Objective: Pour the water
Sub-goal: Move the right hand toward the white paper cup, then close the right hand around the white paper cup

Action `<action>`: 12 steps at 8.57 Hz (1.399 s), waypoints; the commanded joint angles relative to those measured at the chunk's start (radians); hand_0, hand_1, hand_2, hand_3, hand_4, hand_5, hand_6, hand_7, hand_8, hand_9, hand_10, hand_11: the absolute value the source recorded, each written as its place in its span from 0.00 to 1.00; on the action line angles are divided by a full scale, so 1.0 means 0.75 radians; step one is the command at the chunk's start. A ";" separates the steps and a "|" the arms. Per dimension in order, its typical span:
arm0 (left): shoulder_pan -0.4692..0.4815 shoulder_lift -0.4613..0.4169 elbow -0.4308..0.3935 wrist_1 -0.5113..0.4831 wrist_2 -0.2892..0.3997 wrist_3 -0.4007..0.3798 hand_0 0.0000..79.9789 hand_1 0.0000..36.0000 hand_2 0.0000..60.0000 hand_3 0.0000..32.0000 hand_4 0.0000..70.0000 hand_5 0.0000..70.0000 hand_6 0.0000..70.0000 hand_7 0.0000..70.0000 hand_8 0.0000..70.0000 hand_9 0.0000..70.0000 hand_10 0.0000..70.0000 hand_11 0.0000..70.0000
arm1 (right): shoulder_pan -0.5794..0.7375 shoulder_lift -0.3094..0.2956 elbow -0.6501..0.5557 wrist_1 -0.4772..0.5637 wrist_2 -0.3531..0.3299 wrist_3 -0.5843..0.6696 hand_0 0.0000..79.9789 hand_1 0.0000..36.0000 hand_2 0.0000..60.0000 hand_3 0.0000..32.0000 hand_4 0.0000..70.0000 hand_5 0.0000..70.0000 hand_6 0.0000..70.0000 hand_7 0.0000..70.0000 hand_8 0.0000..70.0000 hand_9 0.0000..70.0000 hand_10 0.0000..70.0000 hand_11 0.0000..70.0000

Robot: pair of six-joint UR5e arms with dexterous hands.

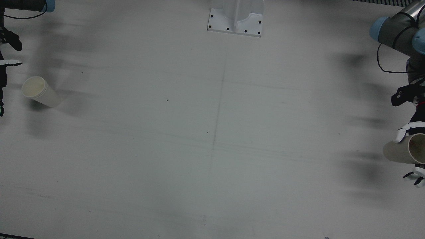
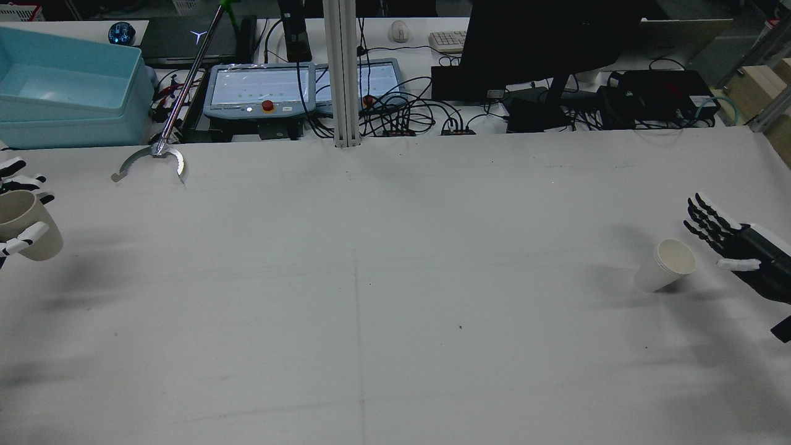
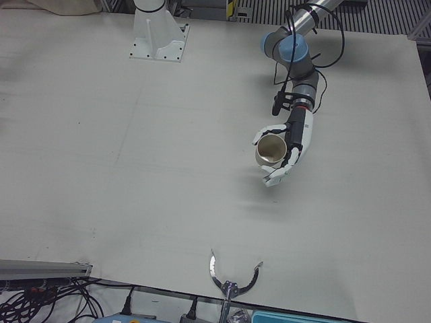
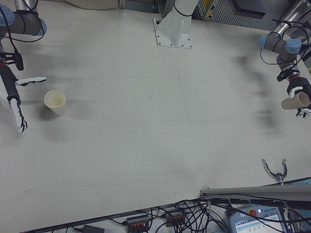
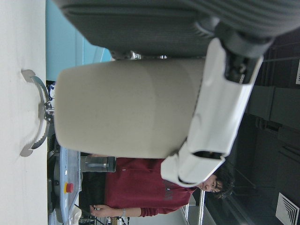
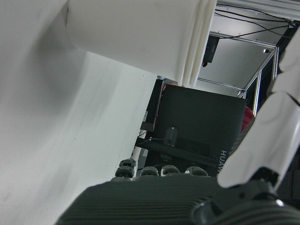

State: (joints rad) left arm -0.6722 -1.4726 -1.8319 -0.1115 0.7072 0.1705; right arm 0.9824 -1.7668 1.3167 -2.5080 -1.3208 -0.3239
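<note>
— What have you got on the left side?

— My left hand is wrapped around a beige paper cup, lifted clear of the white table near its edge. In the left hand view the fingers press against the cup's side.

— And the right?

— The right hand is spread wide with nothing in it, palm turned toward the white paper cup. That cup stands upright on the table just beside the hand, not touching it, well apart from the beige one.

— Anything in the way?

— A metal grabber claw lies on the table's far edge, near the left hand but not between the cups. Behind it I see a light-blue bin, a control pendant and a person in a red top.
</note>
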 commanded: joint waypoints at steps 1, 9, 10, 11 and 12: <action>-0.004 0.000 0.000 -0.001 0.000 0.002 1.00 1.00 1.00 0.00 0.20 0.30 0.29 0.62 0.19 0.32 0.22 0.38 | -0.027 0.000 -0.007 0.008 0.004 -0.041 0.51 0.31 0.13 0.00 0.00 0.00 0.00 0.00 0.00 0.00 0.06 0.11; -0.006 0.002 -0.006 -0.001 0.000 0.000 1.00 1.00 1.00 0.00 0.20 0.31 0.28 0.61 0.19 0.32 0.21 0.37 | -0.042 0.000 -0.005 0.002 0.006 -0.083 0.91 0.81 0.00 0.00 0.00 0.00 0.00 0.00 0.00 0.00 0.03 0.09; -0.006 0.010 -0.008 -0.003 0.000 0.000 1.00 1.00 1.00 0.00 0.20 0.31 0.28 0.61 0.18 0.31 0.21 0.37 | -0.044 0.002 -0.003 0.002 0.008 -0.096 0.86 0.79 0.00 0.00 0.00 0.00 0.00 0.00 0.00 0.00 0.03 0.09; -0.008 0.020 -0.008 -0.015 0.000 -0.002 1.00 1.00 1.00 0.00 0.20 0.31 0.28 0.61 0.19 0.31 0.21 0.37 | -0.046 0.010 -0.003 0.002 0.010 -0.108 0.77 0.74 0.00 0.00 0.00 0.00 0.00 0.00 0.00 0.00 0.03 0.09; -0.020 0.029 -0.008 -0.019 0.000 -0.002 1.00 1.00 1.00 0.00 0.20 0.30 0.28 0.60 0.18 0.31 0.21 0.37 | -0.050 0.014 -0.005 0.002 0.031 -0.124 0.76 0.73 0.00 0.00 0.00 0.00 0.00 0.00 0.00 0.00 0.04 0.10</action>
State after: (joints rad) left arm -0.6772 -1.4640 -1.8372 -0.1165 0.7072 0.1697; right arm 0.9498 -1.7639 1.3141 -2.5065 -1.3147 -0.3951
